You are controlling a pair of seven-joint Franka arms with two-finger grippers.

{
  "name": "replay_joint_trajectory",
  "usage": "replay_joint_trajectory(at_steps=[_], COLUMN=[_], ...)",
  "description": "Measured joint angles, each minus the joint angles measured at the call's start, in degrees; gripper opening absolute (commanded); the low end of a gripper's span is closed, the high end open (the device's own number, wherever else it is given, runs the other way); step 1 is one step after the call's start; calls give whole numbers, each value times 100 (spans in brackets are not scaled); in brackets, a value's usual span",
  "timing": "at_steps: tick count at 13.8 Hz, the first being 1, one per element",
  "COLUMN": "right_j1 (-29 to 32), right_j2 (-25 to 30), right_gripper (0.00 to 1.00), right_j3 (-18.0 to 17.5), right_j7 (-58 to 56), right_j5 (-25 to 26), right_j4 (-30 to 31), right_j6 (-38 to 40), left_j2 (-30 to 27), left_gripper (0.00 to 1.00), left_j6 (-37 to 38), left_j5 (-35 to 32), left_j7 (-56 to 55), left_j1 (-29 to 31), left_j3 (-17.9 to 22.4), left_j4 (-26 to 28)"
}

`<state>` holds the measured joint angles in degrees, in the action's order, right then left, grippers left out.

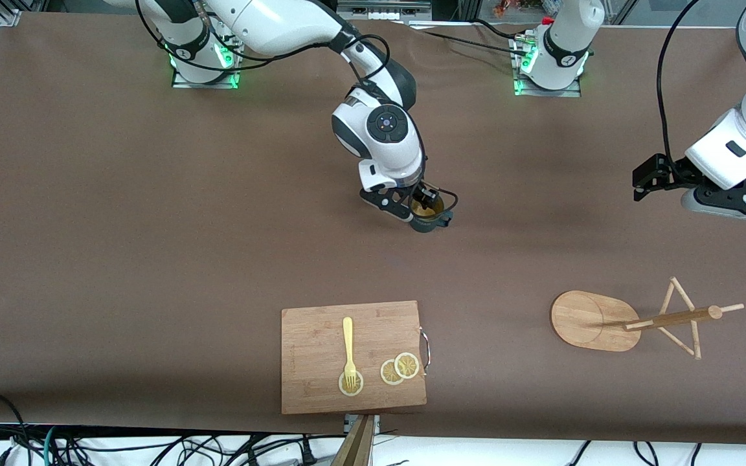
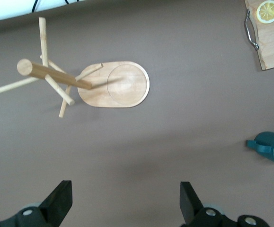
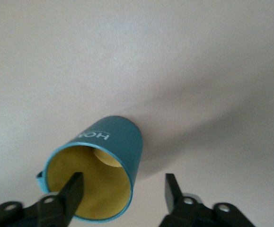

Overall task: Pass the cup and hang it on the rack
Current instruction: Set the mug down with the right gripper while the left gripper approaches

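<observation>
Brown cloth covers the whole table (image 1: 120, 259), and white arms stand along its top edge in the front view.

Nearest the front camera lies a wooden cutting board (image 1: 321, 336). On it rest a yellow fork (image 1: 348, 346) and three lemon slices (image 1: 399, 367); the fork's prongs sit on one slice. A metal handle (image 1: 425, 349) is on the board's edge toward the left arm's end.

Beside the board, toward the left arm's end of the table, stands the rack (image 1: 596, 320) — an oval bamboo base with a post and thin pegs sticking out.

Farther from the camera, near the middle of the table, the cup (image 1: 427, 213) sits upright on the cloth. It is dark teal outside and yellow inside. The right gripper (image 1: 426, 206) is right over it. In the right wrist view the black fingers (image 3: 70, 191) are spread apart: one finger is above the cup's mouth and the other is off to the side, with a gap showing, so they are not squeezing it.

The left gripper (image 1: 645, 178) waits up in the air over the left arm's end of the table. Its fingers (image 2: 61, 201) are spread wide and hold nothing — the left wrist view looks down on the rack, and the cup's handle (image 2: 260, 143) peeks in at the edge.
</observation>
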<state>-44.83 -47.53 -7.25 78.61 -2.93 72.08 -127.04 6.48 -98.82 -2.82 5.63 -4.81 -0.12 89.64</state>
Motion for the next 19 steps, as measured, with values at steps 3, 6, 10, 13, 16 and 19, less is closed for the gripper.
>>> replay_joint_trajectory(at_steps=[3,6,10,13,16,19], right_j1=[280,687,1354,1885,2418,2706], right_j2=[65,258,654,936,1112,1233], right_gripper=[100,100,100,100,100,100], right_j3=[11,27,68,138,190,429], right_j7=[-694,-1766,-3492,-4920,-6090,-6951], right_j5=[0,0,3,8,15,89], right_j4=[-660,-854,-886,-891,-892,-892], right_j6=[979,1634,2465,3060,3381,3618], left_j2=[226,559,789,849,789,521], left_gripper=[100,100,100,100,100,100], left_j6=[-35,72,552,438,-326,-1398], left_j5=[0,148,823,1588,2532,3145], left_j7=[20,19,839,2327,4288,6147], left_j1=[-38,-83,-87,-65,45,61], left_j3=[-160,-248,-274,-266,-249,-259], left_j4=[4,12,31,374,1192,2233])
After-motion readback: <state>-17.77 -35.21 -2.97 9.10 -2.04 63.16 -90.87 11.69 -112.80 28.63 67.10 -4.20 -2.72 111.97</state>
